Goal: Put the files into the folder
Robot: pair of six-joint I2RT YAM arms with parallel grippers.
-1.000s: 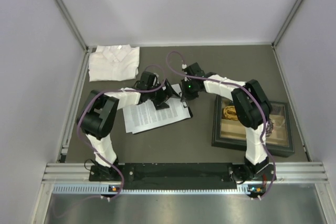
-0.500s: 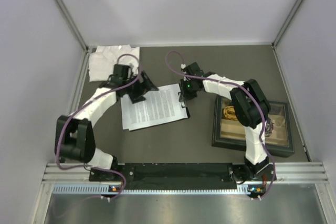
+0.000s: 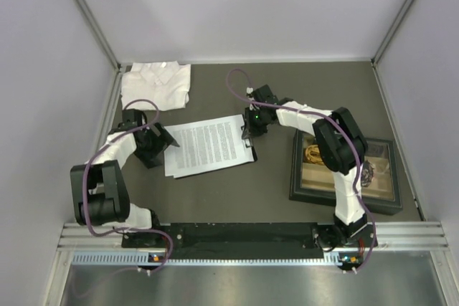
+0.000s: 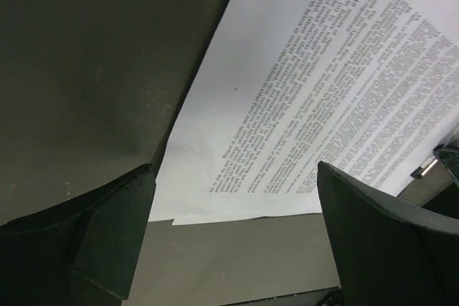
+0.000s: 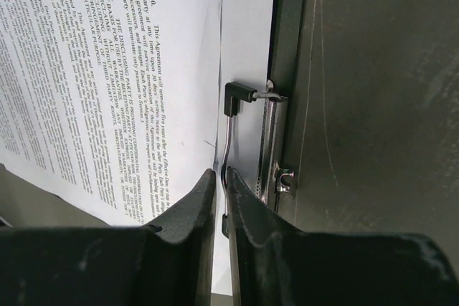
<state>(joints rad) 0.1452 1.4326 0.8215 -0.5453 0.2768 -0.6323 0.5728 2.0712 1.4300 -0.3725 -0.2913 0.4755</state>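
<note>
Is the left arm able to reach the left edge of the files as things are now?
Probably yes. The left gripper is open right at the left edge of the files, with the paper's edge between its fingers. The right gripper is at the clip on the opposite edge, out of the way.

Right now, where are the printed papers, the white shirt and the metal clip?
printed papers point(image 3: 209, 147), overhead view, middle of top sheet.
white shirt point(image 3: 154, 85), overhead view, middle of cloth.
metal clip point(image 5: 270, 141), right wrist view, silver bar.

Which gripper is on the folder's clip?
The right gripper, pinched on the wire handle of the clip. The left gripper is wide open, holding nothing, at the opposite edge of the papers.
</note>
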